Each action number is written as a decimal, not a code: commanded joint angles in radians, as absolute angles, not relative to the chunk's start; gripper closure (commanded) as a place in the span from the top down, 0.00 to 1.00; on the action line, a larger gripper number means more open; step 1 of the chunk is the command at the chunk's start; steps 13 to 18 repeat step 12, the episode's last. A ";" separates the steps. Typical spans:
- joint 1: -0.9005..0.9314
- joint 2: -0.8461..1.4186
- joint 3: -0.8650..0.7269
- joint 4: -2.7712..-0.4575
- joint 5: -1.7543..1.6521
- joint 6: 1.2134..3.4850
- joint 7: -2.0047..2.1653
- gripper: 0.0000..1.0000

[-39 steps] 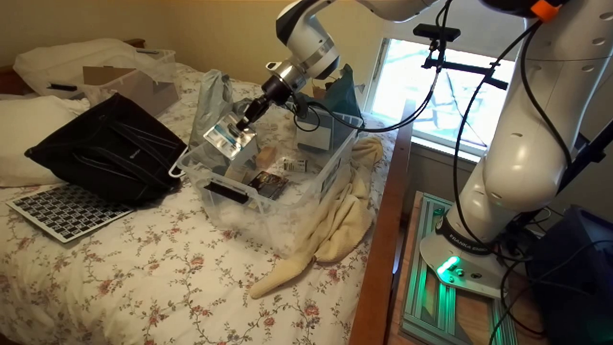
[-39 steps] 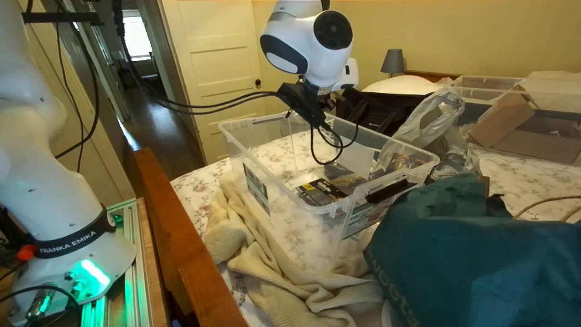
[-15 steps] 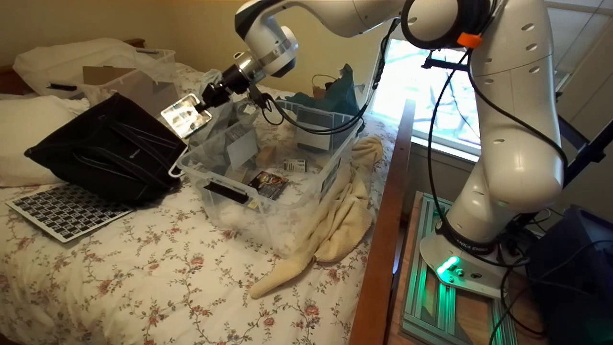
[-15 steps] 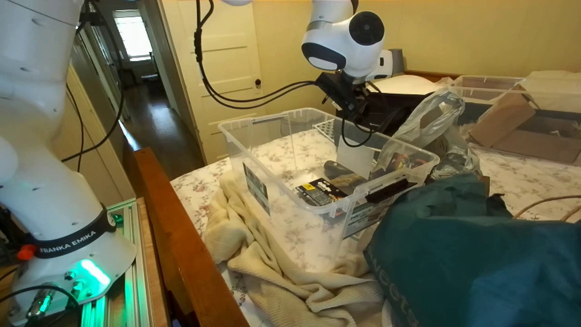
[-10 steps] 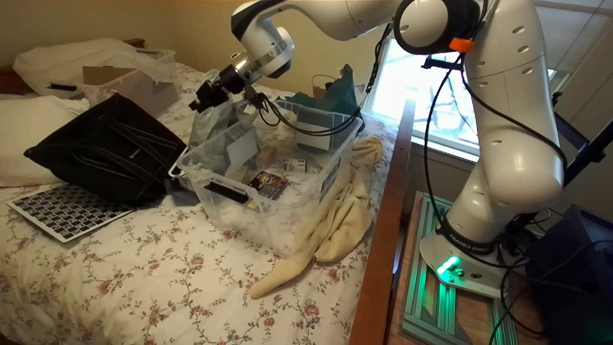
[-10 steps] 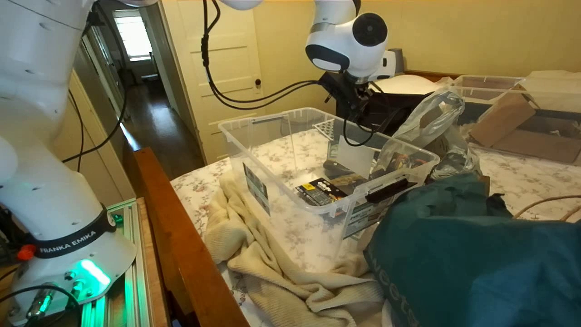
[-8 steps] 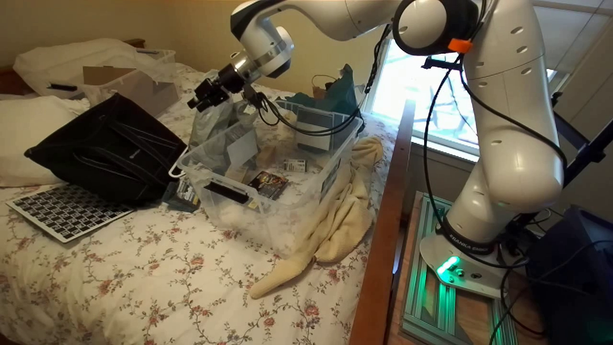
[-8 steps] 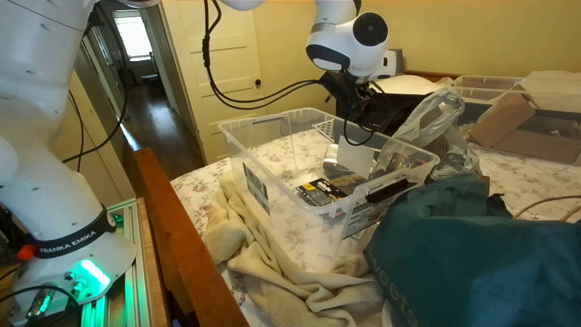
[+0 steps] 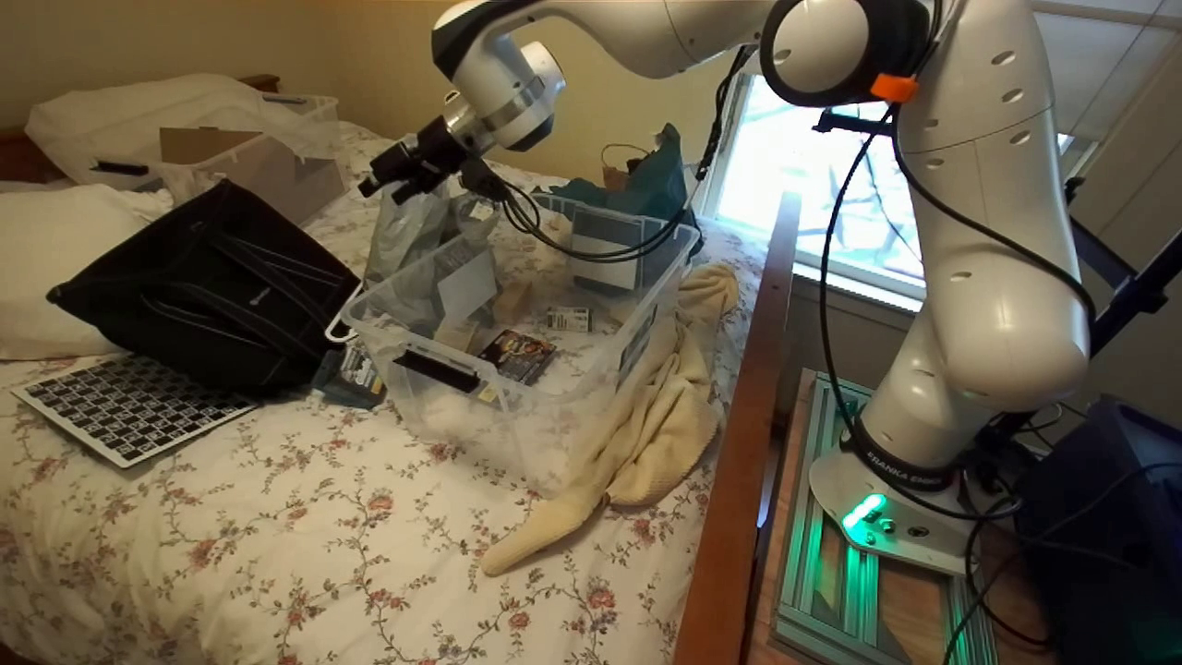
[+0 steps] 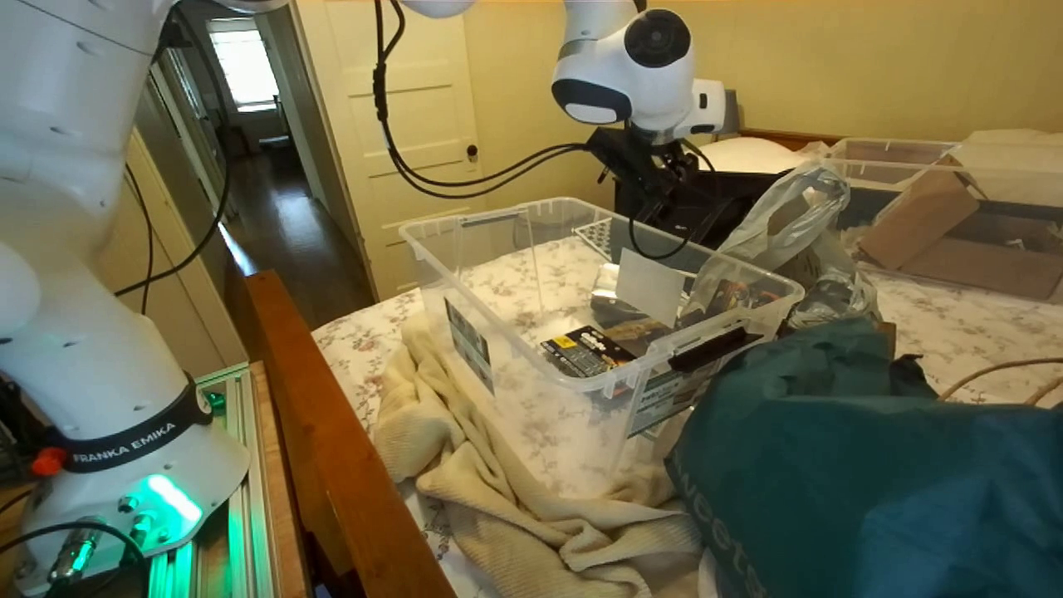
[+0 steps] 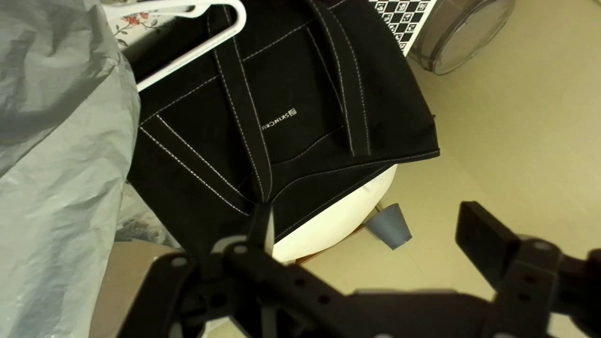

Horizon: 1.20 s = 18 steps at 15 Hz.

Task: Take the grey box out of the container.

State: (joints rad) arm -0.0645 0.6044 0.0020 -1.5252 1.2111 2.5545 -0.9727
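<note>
The grey box [image 9: 349, 377] lies on the bed, between the black bag and the near left wall of the clear container [image 9: 517, 434]. One of its faces is dark blue-grey, another carries print. Through the container's wall a shiny part of the box [image 10: 607, 281] shows in an exterior view; the wrist view does not show it. My gripper [image 9: 384, 192] hangs high above the bed, near the container's left end and the grey plastic bag. In the wrist view the gripper [image 11: 368, 220] has its fingers wide apart, with only background between them.
Inside the container lie a dark printed carton [image 9: 517, 356], a small white box [image 9: 569, 320] and a tan block [image 9: 513, 300]. Around it are a black bag [image 9: 212, 296], a grey plastic bag [image 9: 406, 245], a white hanger [image 11: 188, 56], a teal bag [image 10: 872, 448] and a cream blanket [image 10: 531, 498].
My gripper carried the box from above the container towards the black bag, then opened. The box dropped onto the bed beside the container. Since then the gripper has tilted up slightly.
</note>
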 commanded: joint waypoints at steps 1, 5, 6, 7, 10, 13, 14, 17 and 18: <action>-0.038 0.521 0.004 -1.628 1.130 2.636 -0.912 1.00; -0.048 0.448 0.024 -1.716 1.079 2.637 -0.902 1.00; -0.047 0.431 0.026 -1.737 1.072 2.647 -0.904 1.00; -0.025 0.414 0.000 -1.758 1.088 2.640 -0.917 1.00; -0.038 0.445 0.007 -1.719 1.108 2.624 -0.931 1.00; -0.036 0.421 0.005 -1.750 1.107 2.624 -0.931 1.00; -0.036 0.421 0.005 -1.750 1.107 2.624 -0.931 1.00; -0.036 0.421 0.005 -1.750 1.107 2.624 -0.931 1.00; -0.036 0.421 0.005 -1.750 1.107 2.624 -0.931 1.00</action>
